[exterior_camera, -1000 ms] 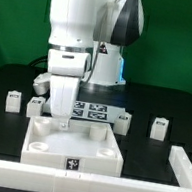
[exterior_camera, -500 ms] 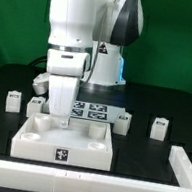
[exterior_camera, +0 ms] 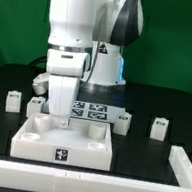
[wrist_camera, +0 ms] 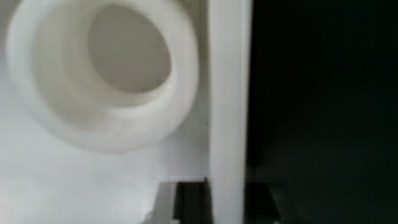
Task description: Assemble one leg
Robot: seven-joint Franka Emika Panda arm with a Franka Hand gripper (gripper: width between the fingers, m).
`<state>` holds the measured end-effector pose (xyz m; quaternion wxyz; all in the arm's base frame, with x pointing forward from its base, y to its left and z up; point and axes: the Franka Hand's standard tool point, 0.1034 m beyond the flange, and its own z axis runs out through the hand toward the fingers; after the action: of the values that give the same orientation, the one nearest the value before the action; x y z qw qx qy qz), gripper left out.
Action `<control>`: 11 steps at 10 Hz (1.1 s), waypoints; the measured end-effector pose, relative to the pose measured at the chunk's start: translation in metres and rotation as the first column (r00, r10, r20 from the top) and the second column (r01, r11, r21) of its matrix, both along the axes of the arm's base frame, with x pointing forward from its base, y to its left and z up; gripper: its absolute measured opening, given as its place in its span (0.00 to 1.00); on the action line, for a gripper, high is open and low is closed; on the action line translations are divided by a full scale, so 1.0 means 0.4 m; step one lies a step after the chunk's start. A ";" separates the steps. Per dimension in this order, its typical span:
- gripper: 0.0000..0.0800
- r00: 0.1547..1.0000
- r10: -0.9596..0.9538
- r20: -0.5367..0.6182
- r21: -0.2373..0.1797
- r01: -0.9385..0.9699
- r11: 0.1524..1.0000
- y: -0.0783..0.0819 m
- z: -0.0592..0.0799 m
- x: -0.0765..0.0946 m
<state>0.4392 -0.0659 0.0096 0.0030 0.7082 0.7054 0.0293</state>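
- The white robot arm reaches down over the rear corner, on the exterior view's left, of the large white square panel (exterior_camera: 63, 144) with round corner sockets.
- The two-finger gripper (exterior_camera: 57, 121) sits at that corner. Its tips are lost against the white panel, so I cannot tell whether the jaws are open, closed or gripping.
- The wrist view shows one round socket (wrist_camera: 125, 60) and a straight panel edge at close range, blurred, with the black table (exterior_camera: 168, 106) beyond.
- The panel lies flat on the table.
- The small white stubby block-shaped legs with black-and-white marker tags stand upright on the table, apart from the panel and the gripper:
  - first leg (exterior_camera: 14, 99) and second leg (exterior_camera: 34, 104), at the exterior view's left;
  - third leg (exterior_camera: 125, 122) and fourth leg (exterior_camera: 160, 128), at the exterior view's right.
- The marker board (exterior_camera: 93, 111) lies behind the panel, between the second and third legs.
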 end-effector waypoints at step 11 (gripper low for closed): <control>0.08 0.995 -0.027 -0.094 0.029 0.030 0.999 0.296 -0.001 0.132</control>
<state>0.4919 0.0527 0.0092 -0.0404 0.7187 0.6942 0.0071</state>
